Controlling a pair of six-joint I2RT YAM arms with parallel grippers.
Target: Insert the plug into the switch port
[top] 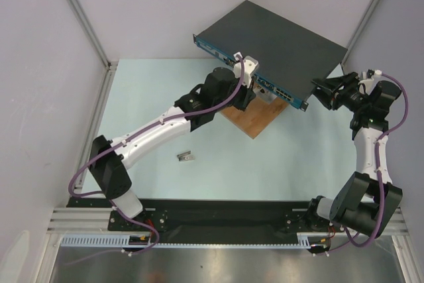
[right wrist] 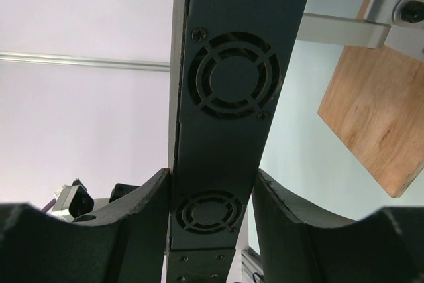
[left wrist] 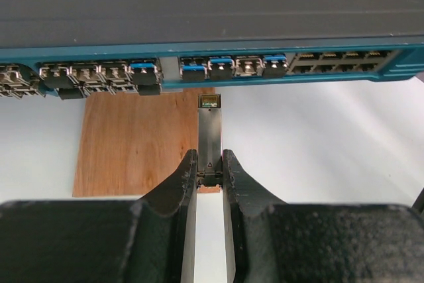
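Gripping the plug (left wrist: 209,130) by its rear end, the left claw (left wrist: 210,167) is closed tight on it. The slim metal body sticks straight out from between the two dark fingers (left wrist: 179,183) toward the switch (top: 271,41). From where I stand, the plug's tip sits just below the lower edge of the blue front face (left wrist: 165,50) and is not in any port. It lines up roughly under the ports (left wrist: 220,65) with blue tabs near the middle of the row.

The switch is a wide, flat, dark grey box held up at an angle above the far part of the pale tabletop (top: 265,170). Its front edge hangs over a brown wooden board (top: 255,120).

The right claw (right wrist: 212,190) is clamped on the switch's narrow side end, with a finger pressed against each flank of that end. Two round fan grilles (right wrist: 232,77) show on the face between and above them.

A small metal piece (top: 186,157) lies alone on the tabletop, well apart from the switch and near the left arm (top: 152,134).
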